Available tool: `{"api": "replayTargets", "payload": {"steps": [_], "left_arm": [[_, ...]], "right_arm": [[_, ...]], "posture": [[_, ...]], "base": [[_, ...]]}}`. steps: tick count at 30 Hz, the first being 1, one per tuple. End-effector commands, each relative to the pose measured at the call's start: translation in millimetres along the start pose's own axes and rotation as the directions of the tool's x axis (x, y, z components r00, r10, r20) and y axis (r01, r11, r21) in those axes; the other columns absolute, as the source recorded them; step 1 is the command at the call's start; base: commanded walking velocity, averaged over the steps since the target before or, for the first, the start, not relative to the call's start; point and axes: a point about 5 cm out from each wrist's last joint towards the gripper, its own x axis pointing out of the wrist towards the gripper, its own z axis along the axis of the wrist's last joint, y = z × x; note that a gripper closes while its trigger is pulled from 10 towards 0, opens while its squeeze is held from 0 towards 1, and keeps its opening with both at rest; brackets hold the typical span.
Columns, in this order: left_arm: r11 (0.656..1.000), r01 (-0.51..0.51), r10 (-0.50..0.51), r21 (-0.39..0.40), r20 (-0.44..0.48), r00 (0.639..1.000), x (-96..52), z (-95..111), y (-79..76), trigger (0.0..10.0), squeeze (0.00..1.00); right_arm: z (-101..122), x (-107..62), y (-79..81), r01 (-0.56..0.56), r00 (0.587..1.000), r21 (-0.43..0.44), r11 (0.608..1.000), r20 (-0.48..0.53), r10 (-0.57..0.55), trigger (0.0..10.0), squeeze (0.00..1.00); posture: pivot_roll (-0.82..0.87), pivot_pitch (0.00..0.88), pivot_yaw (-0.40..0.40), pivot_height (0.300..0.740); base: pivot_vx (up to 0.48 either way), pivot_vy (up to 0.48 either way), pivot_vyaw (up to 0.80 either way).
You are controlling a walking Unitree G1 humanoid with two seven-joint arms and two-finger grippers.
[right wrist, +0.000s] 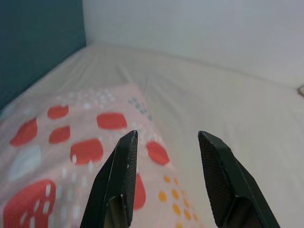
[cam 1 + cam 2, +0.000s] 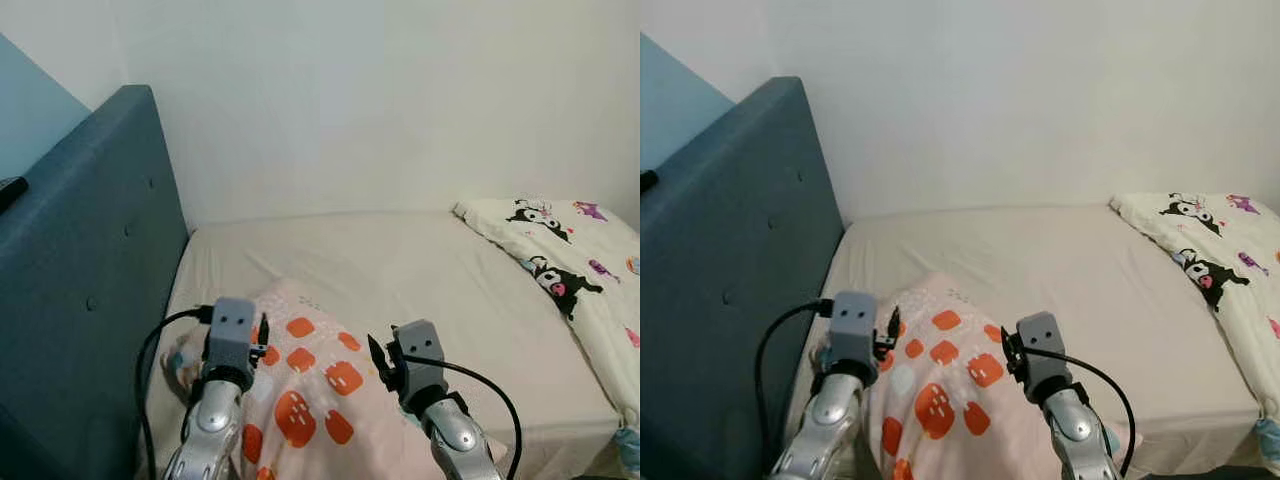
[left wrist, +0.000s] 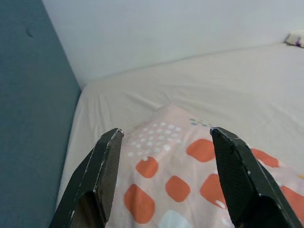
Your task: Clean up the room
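Here, in the left eye view, the robot stands at a bed (image 2: 420,270) with a bare sheet, a blue headboard (image 2: 90,280) at nine o'clock and a cartoon-print quilt (image 2: 570,270) at three o'clock. A pink pillow (image 2: 310,390) with orange patches lies at six o'clock, at the near edge by the headboard. The left gripper (image 2: 262,335) hangs over the pillow's left part and the right gripper (image 2: 378,362) over its right edge. To do the step well, it seems best to take the pillow by a corner or edge with each gripper, pinching the cover fully before lifting, so the soft thing does not slip out.

In the right eye view the same scene repeats, the pillow between the two arms.

In the left wrist view the left gripper's fingers (image 3: 102,171) stand well apart with nothing between them; the pillow lies just below and ahead, its far corner reaching between the tips.

In the right wrist view the right gripper's fingers (image 1: 121,180) are likewise spread and empty, the pillow's edge passing under them
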Motion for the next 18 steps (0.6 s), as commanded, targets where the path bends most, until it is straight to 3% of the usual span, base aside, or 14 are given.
{"api": "replayTargets", "payload": {"steps": [1,6,10,18], "left_arm": [[1.000,0.006,-0.006,-0.003,-0.001,1.000,-1.8,-2,-5.6,10.0,0.00],[1.000,0.011,-0.011,-0.023,0.021,1.000,-1.1,0,-7.6,10.0,0.00],[0.998,0.049,-0.047,-0.026,0.070,0.996,0.7,9,-5.9,10.0,0.00],[0.997,0.059,-0.058,-0.046,0.015,0.998,-7.4,-1,-0.2,10.0,0.00]], "right_arm": [[-2,-2.0,-0.5,0.002,1.000,-0.009,1.000,-0.024,-0.003,10.0,0.00],[-2,-3.1,-0.8,0.013,1.000,0.013,1.000,-0.022,-0.013,10.0,0.00],[13,-7.4,-9.5,0.069,0.994,0.072,0.995,0.084,-0.075,10.0,0.00],[16,-9.6,-16.0,0.133,0.989,0.078,0.988,0.062,-0.138,10.0,0.00]], "posture": [[-0.09,0.000,-0.047,0.740],[-0.09,0.000,-0.049,0.740],[-0.09,0.000,-0.047,0.740],[-0.09,0.000,-0.043,0.740]], "base": [[0.000,0.000,0.00],[0.000,0.000,0.00],[0.000,0.000,0.00],[0.000,0.000,0.00]]}}
